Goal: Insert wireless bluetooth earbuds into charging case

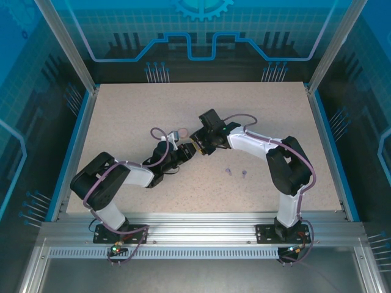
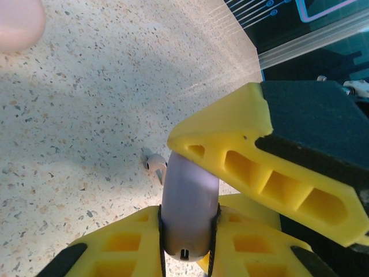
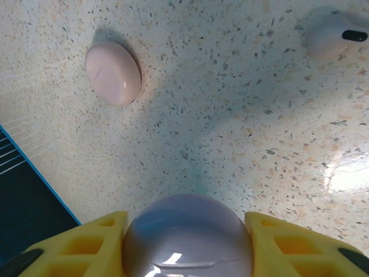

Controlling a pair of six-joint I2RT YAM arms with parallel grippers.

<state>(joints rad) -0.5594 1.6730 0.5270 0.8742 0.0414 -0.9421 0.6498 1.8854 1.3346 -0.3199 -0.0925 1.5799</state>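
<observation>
The left pincer (image 2: 187,234) and the right pincer (image 3: 187,245) both clamp the purple case (image 3: 187,231). Two purple earbuds (image 1: 229,171) lie on the tabletop (image 1: 122,110), apart from both pincers.

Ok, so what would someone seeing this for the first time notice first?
At the centre, the left gripper and right gripper are nose to nose, both clamped on one purple case. Just beyond them lies a closed pink case. Two tiny purple buds lie loose to the near right.
</observation>
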